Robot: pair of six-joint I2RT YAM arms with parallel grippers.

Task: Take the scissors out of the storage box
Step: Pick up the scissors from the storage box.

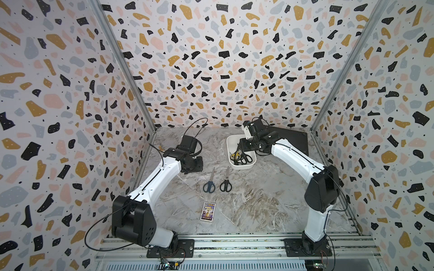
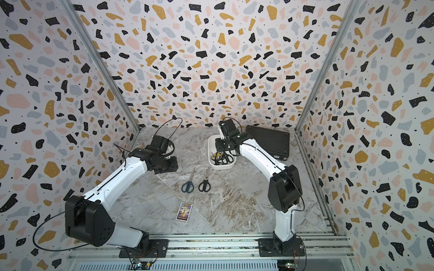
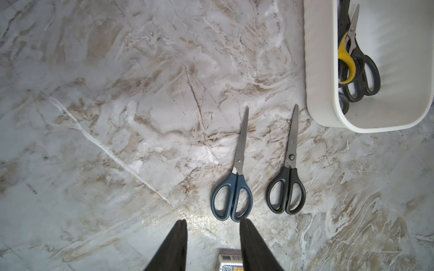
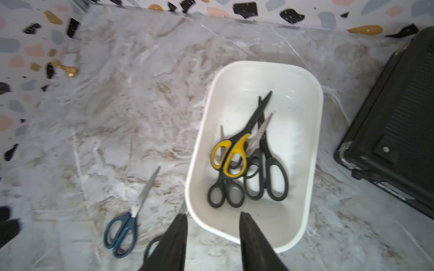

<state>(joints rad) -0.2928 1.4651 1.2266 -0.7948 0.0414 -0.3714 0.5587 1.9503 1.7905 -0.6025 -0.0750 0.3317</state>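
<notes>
The white storage box [image 1: 242, 167] stands at the back of the marble table, right of centre. Several scissors lie piled in it: a yellow-and-black pair [image 4: 231, 154] on top, a large black pair [image 4: 270, 178] and a small black pair [image 4: 225, 194]. Two more scissors lie side by side on the table in front of the box, a dark blue pair [image 1: 209, 185] and a black pair [image 1: 226, 184]. My right gripper [image 4: 213, 215] hangs open and empty above the box's near end. My left gripper [image 3: 212, 221] is open and empty, above the table left of the blue pair [image 3: 234, 194].
A flat black case [image 1: 291, 138] lies close behind and to the right of the box. A small printed card pack [image 1: 207, 211] lies on the table nearer the front. Patterned walls close in the table on three sides.
</notes>
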